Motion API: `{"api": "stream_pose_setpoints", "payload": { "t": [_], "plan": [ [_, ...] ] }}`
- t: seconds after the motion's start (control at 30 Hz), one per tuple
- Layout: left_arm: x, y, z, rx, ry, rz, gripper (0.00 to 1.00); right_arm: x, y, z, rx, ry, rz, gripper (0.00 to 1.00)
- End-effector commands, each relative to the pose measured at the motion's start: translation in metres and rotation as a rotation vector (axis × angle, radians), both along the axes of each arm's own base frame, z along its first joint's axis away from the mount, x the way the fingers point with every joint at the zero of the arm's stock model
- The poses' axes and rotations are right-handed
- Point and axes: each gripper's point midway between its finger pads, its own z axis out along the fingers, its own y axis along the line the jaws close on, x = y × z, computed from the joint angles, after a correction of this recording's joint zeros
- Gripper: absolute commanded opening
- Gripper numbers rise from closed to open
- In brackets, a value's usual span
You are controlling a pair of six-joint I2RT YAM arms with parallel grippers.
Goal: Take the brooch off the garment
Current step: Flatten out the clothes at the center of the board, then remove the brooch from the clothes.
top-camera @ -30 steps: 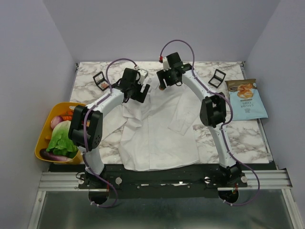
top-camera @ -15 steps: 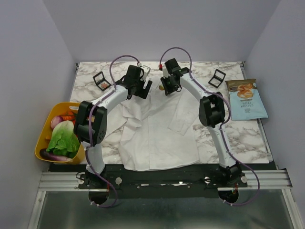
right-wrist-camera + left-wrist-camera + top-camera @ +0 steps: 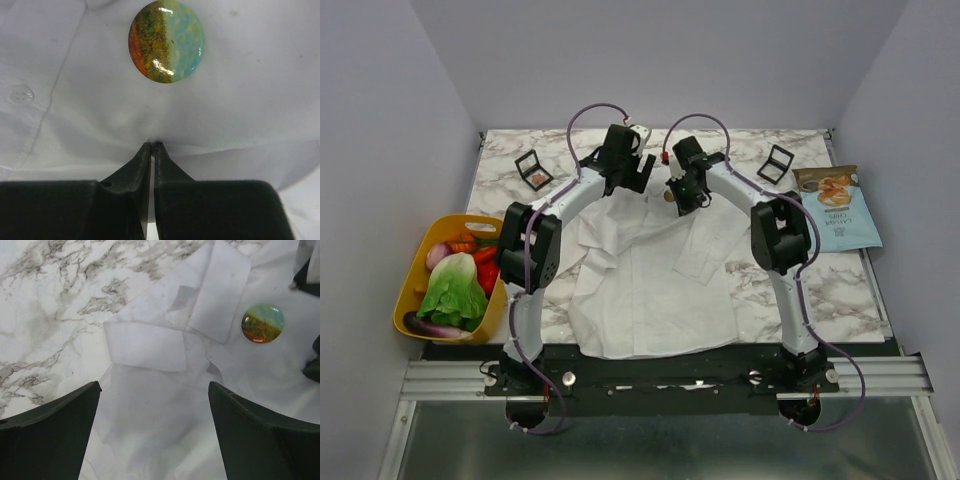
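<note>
Now your right gripper pinches the thin white shirt just beside the round green-and-orange-red brooch, lying flat by the collar, no long axis. Your left gripper hangs wide apart; marble tabletop lies beyond the collar.

Yellow vegetable basket at left, chip bag at right.

A white marble-patterned table stands enclosed by plain grey walls, a metal rail along its near edge.
</note>
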Motion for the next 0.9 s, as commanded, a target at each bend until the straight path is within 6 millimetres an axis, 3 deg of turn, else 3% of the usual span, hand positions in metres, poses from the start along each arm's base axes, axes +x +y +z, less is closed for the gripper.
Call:
{"api": "stream_pose_setpoints", "payload": {
  "t": [0.0,0.17,0.3,0.43,0.63,0.87],
  "plan": [
    [0.011,-0.023,0.008,-0.042,-0.021,-0.01,0.99,-0.017,0.001,0.004,0.014,0.024,0.017,0.15],
    [0.001,-0.044,-0.011,-0.031,0.02,-0.047,0.99,-0.009,0.015,0.034,0.1,-0.04,0.056,0.28],
    [-0.007,-0.039,-0.036,-0.013,0.068,-0.03,0.99,0.009,0.026,0.066,0.173,-0.11,0.068,0.36],
    [-0.017,-0.036,-0.049,-0.014,0.094,-0.03,0.99,0.027,0.028,0.081,0.191,-0.148,0.041,0.45],
    [-0.026,-0.031,-0.056,-0.01,0.111,-0.01,0.99,0.042,0.026,0.062,0.209,-0.11,-0.001,0.55],
    [-0.03,-0.033,-0.055,-0.051,0.124,-0.023,0.99,0.049,0.026,0.045,0.219,-0.068,-0.047,0.57]
  ]
}}
